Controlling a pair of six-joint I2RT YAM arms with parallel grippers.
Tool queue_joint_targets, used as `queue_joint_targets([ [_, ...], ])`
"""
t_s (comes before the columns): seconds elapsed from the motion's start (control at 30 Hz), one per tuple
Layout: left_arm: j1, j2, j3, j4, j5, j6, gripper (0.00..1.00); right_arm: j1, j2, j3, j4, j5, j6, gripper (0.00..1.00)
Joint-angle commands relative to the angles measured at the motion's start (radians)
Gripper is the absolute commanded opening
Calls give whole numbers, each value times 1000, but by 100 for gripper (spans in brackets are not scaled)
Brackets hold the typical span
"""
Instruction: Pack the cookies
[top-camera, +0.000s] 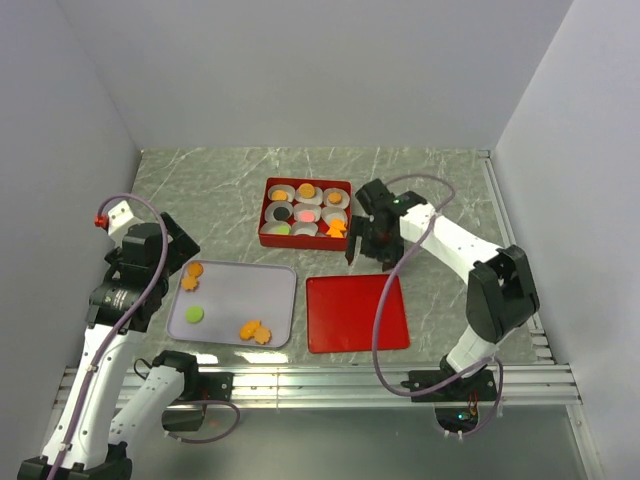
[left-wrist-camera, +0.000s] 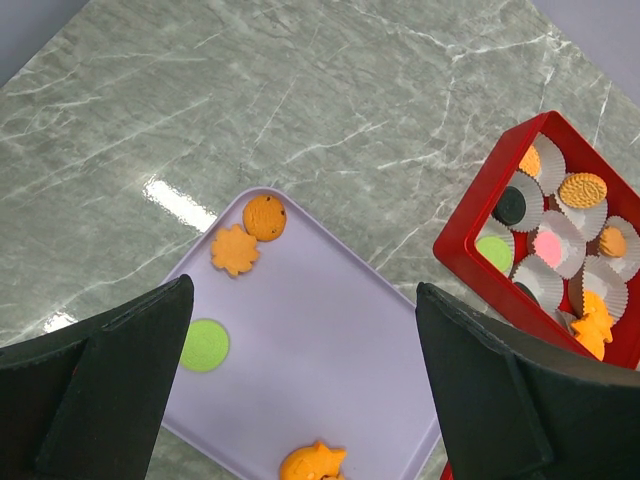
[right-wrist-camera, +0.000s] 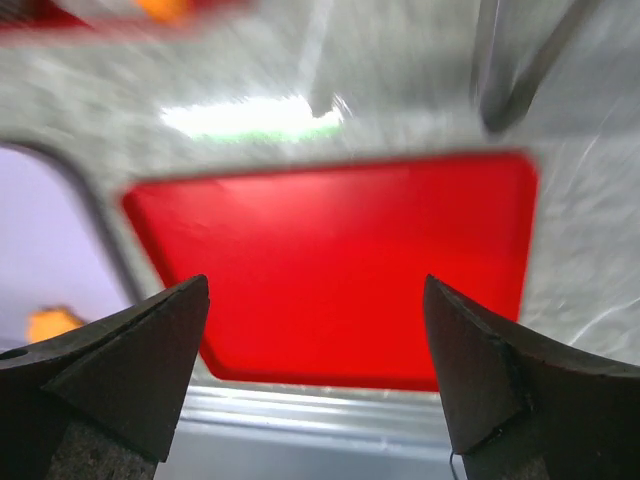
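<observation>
Both jaws gape wide, nothing held. L gripper hangs over the lilac tray, R gripper by the red box, its 4 o'clock corner. Five cookies lie on the tray, at 9 o'clock of the red lid; the rest sit in cups in the box. L wrist cam picks out a black disc + pink disc. R wrist cam is blurred, mostly lid.

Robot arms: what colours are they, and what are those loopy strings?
The left arm and right arm are white with chunky black joints. The strings are pale purple cables; the left one ends in a red plug. The fingers are black, pointed wedges.
</observation>
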Motion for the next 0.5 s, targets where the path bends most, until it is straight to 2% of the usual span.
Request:
queue_joint_targets([
  [0.0,6,-13,-1,15,-10,5,99,9,-3,-93,57,-51,107,93],
  [0.47,6,-21,-1,17,-10,4,99,8,63,-179,188,-35,205,92],
])
